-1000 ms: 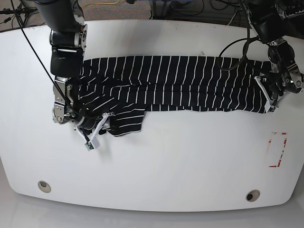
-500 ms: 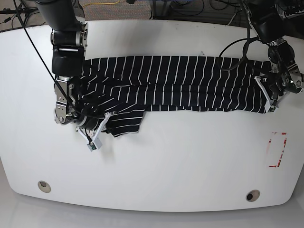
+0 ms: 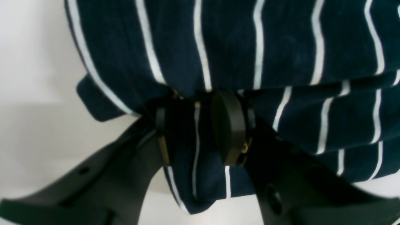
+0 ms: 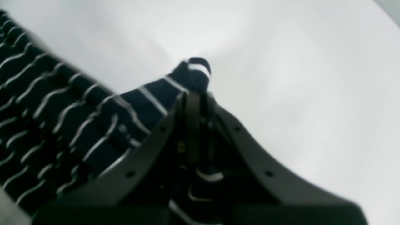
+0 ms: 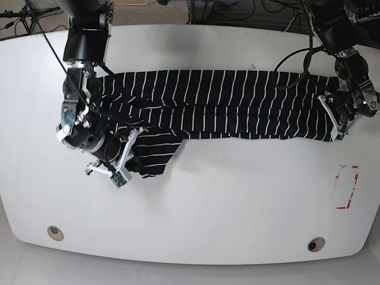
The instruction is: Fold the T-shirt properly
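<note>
Roughly halfway: shirt [image 5: 225, 104] banded lengthwise across frame centre; right fingers pinch one end, left fingers [image 3: 200, 125] stand open on the other; cross-folds remain.

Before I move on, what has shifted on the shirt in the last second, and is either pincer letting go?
The right pincer, shut on the T-shirt at its sleeve end, swung with its arm toward the table's outer edge; the bunched sleeve flap shifted slightly with it. The left pincer stayed open on the opposite end, and the long striped band between them lies as before. The right one has not let go.
</note>
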Tool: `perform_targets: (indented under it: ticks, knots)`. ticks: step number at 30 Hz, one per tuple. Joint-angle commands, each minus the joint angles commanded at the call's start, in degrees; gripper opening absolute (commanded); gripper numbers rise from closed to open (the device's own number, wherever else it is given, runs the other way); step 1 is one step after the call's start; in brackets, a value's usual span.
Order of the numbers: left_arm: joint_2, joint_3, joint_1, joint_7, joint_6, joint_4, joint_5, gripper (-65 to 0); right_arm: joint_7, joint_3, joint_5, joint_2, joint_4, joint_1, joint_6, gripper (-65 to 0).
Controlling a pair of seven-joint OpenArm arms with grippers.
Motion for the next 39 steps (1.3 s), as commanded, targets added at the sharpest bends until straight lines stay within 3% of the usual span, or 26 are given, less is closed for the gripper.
perform_targets:
  ticks: [6,13,18,21,25,30,35,39]
  knots:
    - [0.00,0.00,0.09,0.00,0.00,0.00,0.00,-45.3,-2.11,-0.09,0.00,-2.90,7.91,-7.30,0.00,-65.0]
    - [0.00,0.09,0.09,0.00,0.00,0.00,0.00,-45.3,-2.64,-0.35,-0.09,-4.92,9.05,-12.66,0.00,-61.5]
    - [0.00,0.09,0.09,0.00,0.00,0.00,0.00,-45.3,-2.64,-1.93,1.05,-5.98,9.05,-15.38,0.00,-49.9]
    - [0.00,0.09,0.09,0.00,0.00,0.00,0.00,-45.3,-2.73,-2.46,4.75,-4.84,9.23,-17.05,0.00,-39.2]
    - [0.00,0.09,0.09,0.00,0.00,0.00,0.00,-45.3,-2.73,-2.29,11.69,-1.67,9.58,-18.11,0.00,-30.6]
    - [0.00,0.09,0.09,0.00,0.00,0.00,0.00,-45.3,-2.73,1.67,19.16,2.64,9.41,-18.20,0.00,-29.5]
    - [0.00,0.09,0.09,0.00,0.00,0.00,0.00,-45.3,-2.73,8.62,19.69,2.81,8.97,-18.11,0.00,-29.5]
    - [0.00,0.09,0.09,0.00,0.00,0.00,0.00,-45.3,-2.55,10.73,19.69,3.16,6.59,-16.35,0.00,-29.5]
